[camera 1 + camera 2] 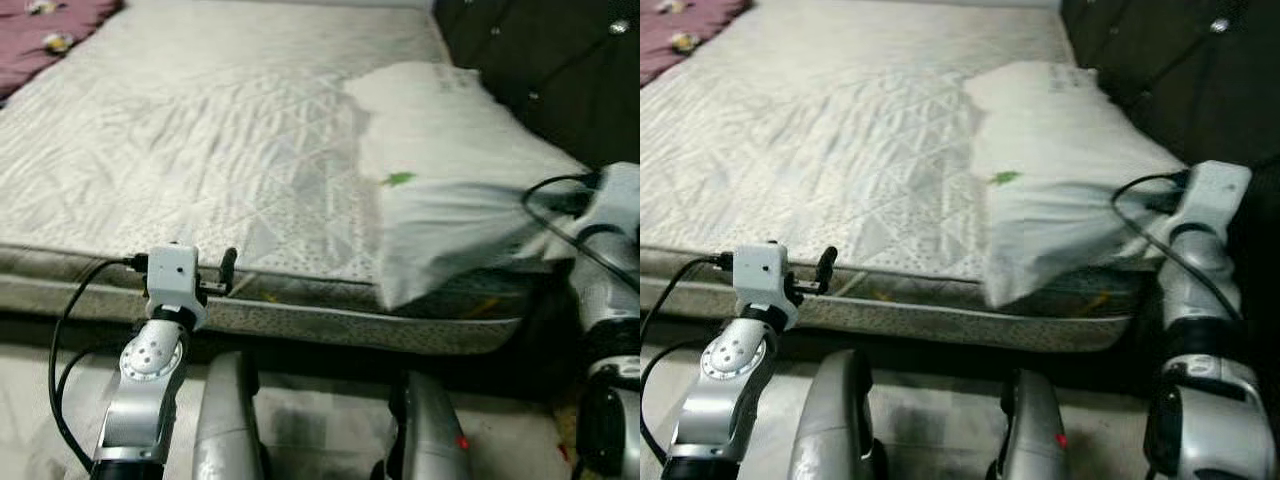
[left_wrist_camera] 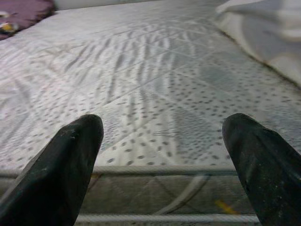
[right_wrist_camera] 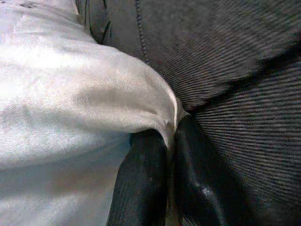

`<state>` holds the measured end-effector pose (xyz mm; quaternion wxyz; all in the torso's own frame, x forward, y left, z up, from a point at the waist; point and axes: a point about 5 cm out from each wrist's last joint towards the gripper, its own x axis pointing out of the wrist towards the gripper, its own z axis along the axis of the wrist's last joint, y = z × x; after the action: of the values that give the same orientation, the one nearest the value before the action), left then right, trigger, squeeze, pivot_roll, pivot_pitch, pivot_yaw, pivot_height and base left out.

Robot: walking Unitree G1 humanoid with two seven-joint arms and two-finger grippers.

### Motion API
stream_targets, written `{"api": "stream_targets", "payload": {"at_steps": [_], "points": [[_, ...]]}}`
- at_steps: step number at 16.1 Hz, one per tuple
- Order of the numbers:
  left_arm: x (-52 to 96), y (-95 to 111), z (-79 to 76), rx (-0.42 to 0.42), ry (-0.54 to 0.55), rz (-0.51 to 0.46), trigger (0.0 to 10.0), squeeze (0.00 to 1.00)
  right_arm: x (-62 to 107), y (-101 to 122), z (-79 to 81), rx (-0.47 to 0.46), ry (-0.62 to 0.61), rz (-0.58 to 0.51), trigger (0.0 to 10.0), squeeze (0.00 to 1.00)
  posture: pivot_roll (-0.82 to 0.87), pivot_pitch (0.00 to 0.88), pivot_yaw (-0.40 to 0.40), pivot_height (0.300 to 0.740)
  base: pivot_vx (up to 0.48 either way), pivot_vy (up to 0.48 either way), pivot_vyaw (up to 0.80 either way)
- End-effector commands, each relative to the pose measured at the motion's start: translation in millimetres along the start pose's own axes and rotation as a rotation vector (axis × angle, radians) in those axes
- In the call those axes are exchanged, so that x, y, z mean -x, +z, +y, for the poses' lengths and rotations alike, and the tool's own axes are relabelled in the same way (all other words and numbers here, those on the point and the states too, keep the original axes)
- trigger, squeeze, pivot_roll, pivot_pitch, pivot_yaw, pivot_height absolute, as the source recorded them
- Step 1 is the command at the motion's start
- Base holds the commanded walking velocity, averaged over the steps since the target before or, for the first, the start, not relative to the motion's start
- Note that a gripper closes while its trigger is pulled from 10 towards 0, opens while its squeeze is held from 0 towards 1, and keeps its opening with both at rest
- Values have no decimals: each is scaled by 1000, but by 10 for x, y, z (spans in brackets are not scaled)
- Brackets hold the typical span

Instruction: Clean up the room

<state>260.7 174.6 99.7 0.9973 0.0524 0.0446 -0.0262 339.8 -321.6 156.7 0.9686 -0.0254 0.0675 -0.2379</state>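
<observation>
White pillow (image 1: 450,170), its print unreadable, pinched in right hand (image 3: 170,141).

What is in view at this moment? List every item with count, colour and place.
Quilted mattress: one, off-white, fills the bed.
White fabric pillow: one, right side of the mattress, near corner overhanging the edge.
Dark tufted headboard: one, black, right of the pillow.
Maroon floral blanket: one, far left corner.
Left gripper: open, at the mattress's near edge.
Right gripper: shut on the pillow's corner.
</observation>
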Motion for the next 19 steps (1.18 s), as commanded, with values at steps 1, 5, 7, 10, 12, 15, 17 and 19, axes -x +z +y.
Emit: {"api": "stream_targets", "payload": {"at_steps": [1, 5, 7, 10, 12, 15, 17, 19], "points": [[6, -10, 29, -9, 13, -1, 10000, 0, -27, 406, -236, -12, -85, -158, 0, 0, 41, 0, -26, 537, 0, 0, 0], [14, -16, 27, -6, 16, -3, 10000, 0, -9, 177, -266, -21, -90, -99, 0, 0, 43, 0, -25, 537, 0, 0, 0], [15, -16, 35, -9, 12, -3, 10000, 0, 131, -94, -181, -7, -53, -52, 0, 0, 42, 0, -20, 537, 0, 0, 0], [2, 7, 59, -18, 11, -8, 10000, 0, 477, -547, -31, -26, -18, 42, 0, 0, 41, 0, -13, 537, 0, 0, 0], [15, 6, 79, -19, 18, -7, 10000, 0, 571, -658, 49, -37, -12, 65, 3961, 0, 40, 0, -5, 537, 0, 0, 0], [49, -12, 49, -24, 2, -1, 10000, 0, 643, -668, 221, -46, 46, 51, 10000, 1000, 44, 0, -10, 537, 0, 0, 0], [58, -19, 51, -20, 12, 2, 10000, 0, 690, -636, 277, -51, 62, 34, 10000, 1000, 46, 0, -14, 537, 0, 0, 0], [94, -41, 35, -18, 11, 9, 10000, 0, 782, -611, 374, -26, 113, 9, 10000, 1000, 47, 0, -17, 537, 0, 0, 0]]}}
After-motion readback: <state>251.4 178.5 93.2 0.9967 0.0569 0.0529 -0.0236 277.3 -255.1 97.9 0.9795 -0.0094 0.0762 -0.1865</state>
